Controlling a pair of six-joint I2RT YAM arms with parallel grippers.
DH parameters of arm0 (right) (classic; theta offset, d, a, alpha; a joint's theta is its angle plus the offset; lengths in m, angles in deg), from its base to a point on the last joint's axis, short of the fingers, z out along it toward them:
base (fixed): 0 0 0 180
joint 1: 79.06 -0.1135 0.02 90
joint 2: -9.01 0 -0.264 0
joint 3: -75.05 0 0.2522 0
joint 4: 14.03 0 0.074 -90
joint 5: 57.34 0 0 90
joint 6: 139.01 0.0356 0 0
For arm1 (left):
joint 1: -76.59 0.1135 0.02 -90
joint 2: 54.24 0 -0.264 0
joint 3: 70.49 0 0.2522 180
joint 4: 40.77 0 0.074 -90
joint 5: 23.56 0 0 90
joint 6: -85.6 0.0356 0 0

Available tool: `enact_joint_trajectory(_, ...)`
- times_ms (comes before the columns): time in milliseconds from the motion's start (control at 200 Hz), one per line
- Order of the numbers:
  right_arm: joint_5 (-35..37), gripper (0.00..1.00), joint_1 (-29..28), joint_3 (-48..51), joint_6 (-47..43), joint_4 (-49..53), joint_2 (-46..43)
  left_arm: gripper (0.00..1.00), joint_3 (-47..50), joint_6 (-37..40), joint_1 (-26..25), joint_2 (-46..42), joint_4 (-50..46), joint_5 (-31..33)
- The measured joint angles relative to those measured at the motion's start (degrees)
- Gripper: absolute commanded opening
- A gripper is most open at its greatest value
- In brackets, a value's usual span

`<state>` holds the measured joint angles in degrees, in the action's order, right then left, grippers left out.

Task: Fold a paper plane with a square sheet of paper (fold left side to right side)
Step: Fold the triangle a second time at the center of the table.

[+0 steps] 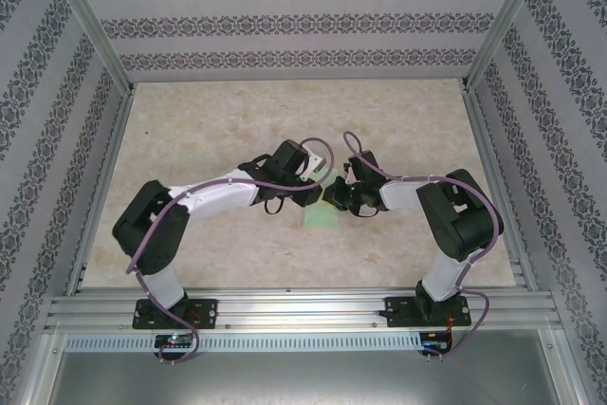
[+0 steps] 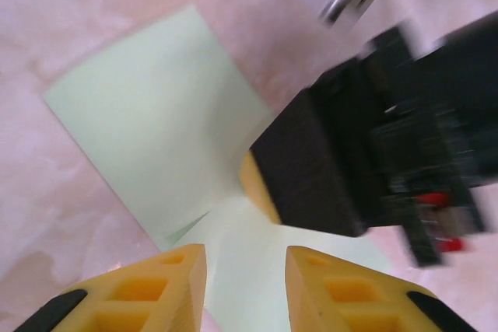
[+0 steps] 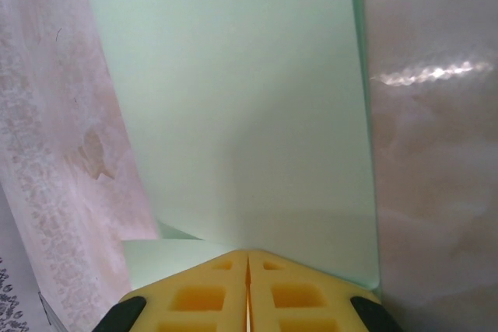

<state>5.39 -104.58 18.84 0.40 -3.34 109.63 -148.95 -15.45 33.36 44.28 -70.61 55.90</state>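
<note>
Though pinched, sheet (image 1: 321,217) lies (half) hidden.

Square sheet of paper (image 1: 321,216): pale mint-green, unmarked, lying at centre of table (image 1: 190,139); one side raised, curving over the flat part.

Pale marbled table (image 1: 237,120) — mint-green square sheet of paper (image 1: 321,218) resting near centre, partly lifted
</note>
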Motion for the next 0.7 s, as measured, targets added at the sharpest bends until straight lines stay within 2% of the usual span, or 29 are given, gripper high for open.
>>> enact_joint_trajectory(220, -0.02, 0.09, 0.0, 0.0, 0.0, 0.0, 0.0, 0.32, 7.48, -5.73, -0.31, -6.38, 5.79, -6.6)
enact_joint_trajectory(460, -0.02, 0.09, 0.0, 0.0, -0.04, 0.0, 0.0, 0.32, 10.6, -10.86, -2.29, -2.03, 8.74, -11.3)
enact_joint_trajectory(699, -0.02, 0.09, 0.0, -0.02, -0.5, 0.04, 0.0, 0.32, 9.62, -11.63, -2.62, 1.86, 8.85, -11.93)
